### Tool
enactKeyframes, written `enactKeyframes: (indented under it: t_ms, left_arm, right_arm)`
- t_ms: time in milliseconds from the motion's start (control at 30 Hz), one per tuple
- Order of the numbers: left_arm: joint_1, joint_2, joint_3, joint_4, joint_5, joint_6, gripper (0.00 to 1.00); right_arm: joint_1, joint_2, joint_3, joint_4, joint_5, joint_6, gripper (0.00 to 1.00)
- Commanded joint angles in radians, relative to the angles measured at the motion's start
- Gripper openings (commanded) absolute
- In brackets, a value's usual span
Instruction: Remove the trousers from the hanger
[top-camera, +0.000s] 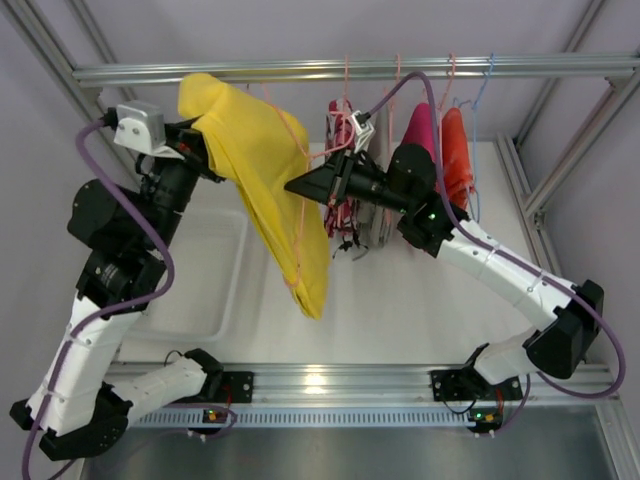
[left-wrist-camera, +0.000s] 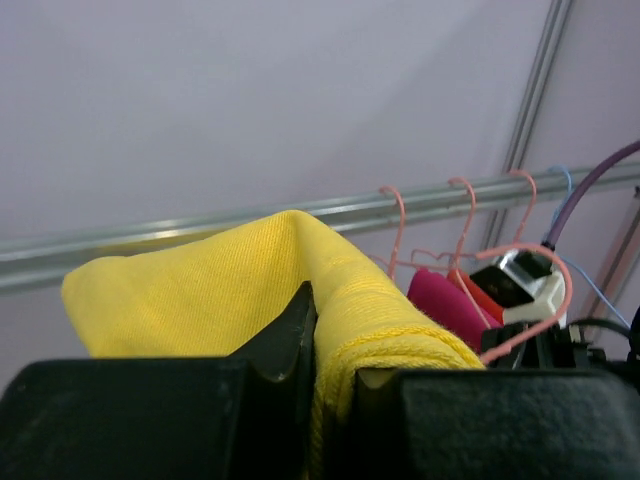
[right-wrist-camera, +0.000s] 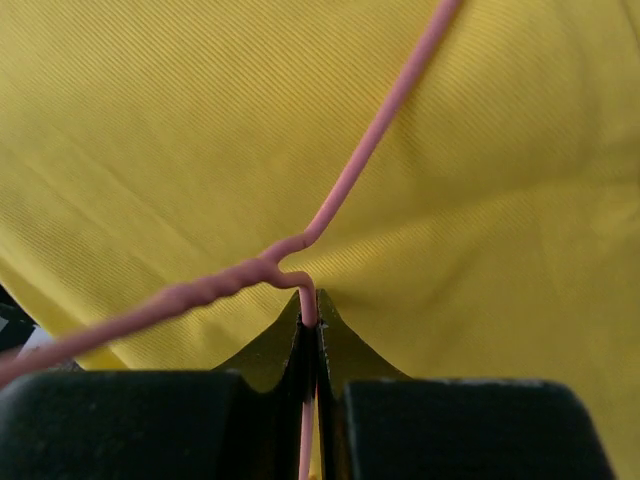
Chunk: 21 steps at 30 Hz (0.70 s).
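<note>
The yellow trousers (top-camera: 265, 170) hang slantwise across the middle, filling the gap between the left hand (top-camera: 203, 140) and the right hand (top-camera: 292, 186). Behind the right arm, a patterned pair (top-camera: 345, 215), a magenta pair (top-camera: 420, 130) and an orange pair (top-camera: 458, 150) crowd the rail (top-camera: 200, 72). A shallow tray (top-camera: 210, 290) takes the left side. The surface (top-camera: 420, 320) right of the yellow cloth lies open up to the near frame bar (top-camera: 320, 378).

- yellow trousers (right-wrist-camera: 200, 120): fill right wrist view, most edges cut off.
- pink hanger (right-wrist-camera: 372, 150): wire exits top & left edges there.
- patterned trousers (top-camera: 347, 222): mostly behind right gripper (top-camera: 292, 186), top view.
- magenta trousers (left-wrist-camera: 445, 300): lower part hidden by yellow cloth.
- left gripper (left-wrist-camera: 322, 340): tips buried in fold, top view.
</note>
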Motion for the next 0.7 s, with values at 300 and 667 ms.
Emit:
enactKeyframes:
  t_ms: [300,667]
  left_arm:
    - [0.004,0.064,0.385,0.313,-0.048,0.383,0.0]
    - [0.004,0.032,0.464,0.383,-0.144,0.732,0.0]
  right_arm:
    - [0.032,0.046,-0.05,0.075,0.019,-0.087,0.0]
    - [0.053,0.032,-0.086,0.059,0.019,-0.116,0.0]
